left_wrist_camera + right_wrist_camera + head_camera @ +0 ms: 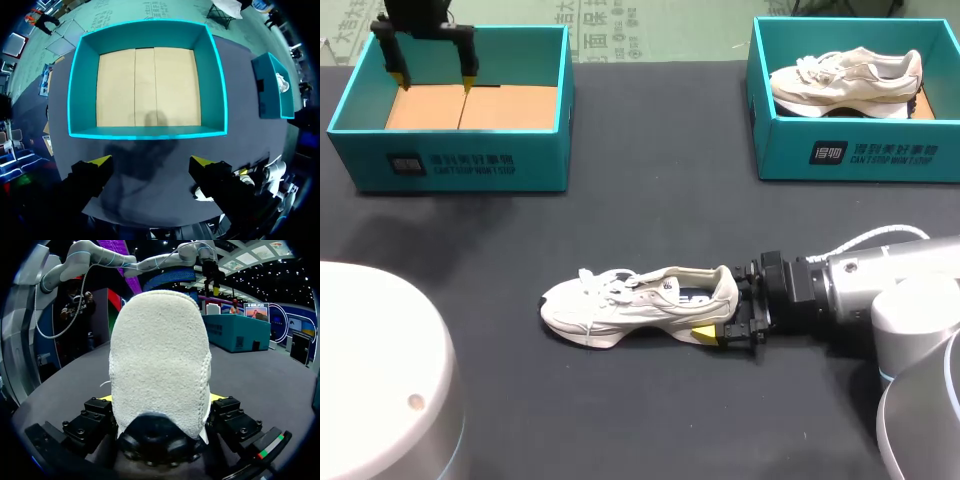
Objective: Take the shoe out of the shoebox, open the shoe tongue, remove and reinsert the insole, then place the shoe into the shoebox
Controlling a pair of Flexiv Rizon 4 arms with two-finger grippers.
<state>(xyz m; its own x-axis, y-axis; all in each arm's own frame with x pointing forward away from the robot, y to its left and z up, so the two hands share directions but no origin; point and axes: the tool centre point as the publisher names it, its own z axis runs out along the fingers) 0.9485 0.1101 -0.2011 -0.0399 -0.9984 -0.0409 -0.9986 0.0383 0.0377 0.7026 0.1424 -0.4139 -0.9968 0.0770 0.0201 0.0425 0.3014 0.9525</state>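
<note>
"From above, why is the shoe [640, 305] lying on the desk [650, 200]?"
"I'd say so the right gripper [728, 318] can steady its heel while the tongue gets opened."
"And the view from the left gripper [152, 161]?"
"Fingers spread and empty, hovering by the empty shoebox [150, 132], probably keeping clear."
"The right wrist's view?"
"The heel is clamped between both fingers."

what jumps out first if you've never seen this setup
A white shoe sits mid-table, its heel clamped in the right pincer. At the far left, the left pincer hovers open over a teal shoebox; a second shoebox at far right holds another shoe.
</note>
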